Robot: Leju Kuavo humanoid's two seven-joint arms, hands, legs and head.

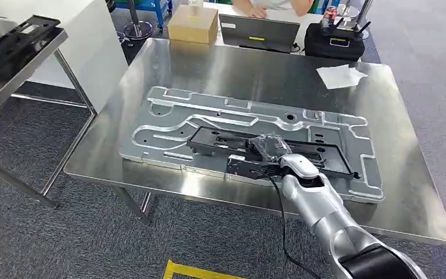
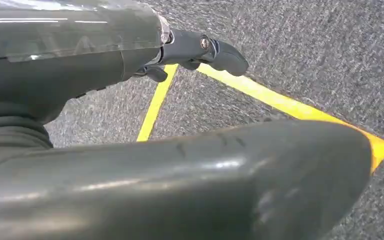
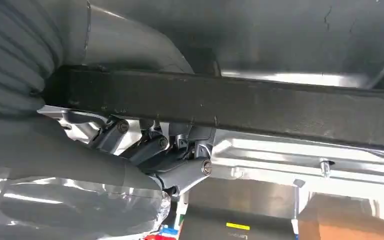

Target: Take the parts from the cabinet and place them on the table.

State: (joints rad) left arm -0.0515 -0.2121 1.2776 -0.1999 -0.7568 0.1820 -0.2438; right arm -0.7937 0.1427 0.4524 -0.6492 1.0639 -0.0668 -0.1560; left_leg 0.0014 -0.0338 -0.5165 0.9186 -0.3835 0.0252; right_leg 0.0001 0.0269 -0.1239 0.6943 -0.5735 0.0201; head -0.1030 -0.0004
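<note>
A black frame part [image 1: 267, 152] is held tilted over the silver stamped plate [image 1: 168, 125] at the centre of the steel table [image 1: 406, 174]. Its near rail is grasped by the right hand [image 1: 270, 160]. The left hand [image 2: 200, 50], fingers released, is hung above grey carpet [image 2: 330, 60]. A cardboard box [image 1: 193, 24] is seen at 11 o'clock.

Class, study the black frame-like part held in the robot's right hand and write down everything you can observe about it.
The black part is a long, flat, matte frame with openings and raised ribs, probably plastic. It is held tilted over the silver metal plate on the steel table, running lengthwise across the plate. The right hand grips its near edge; in the right wrist view the fingers curl around a dark bar of it.
</note>
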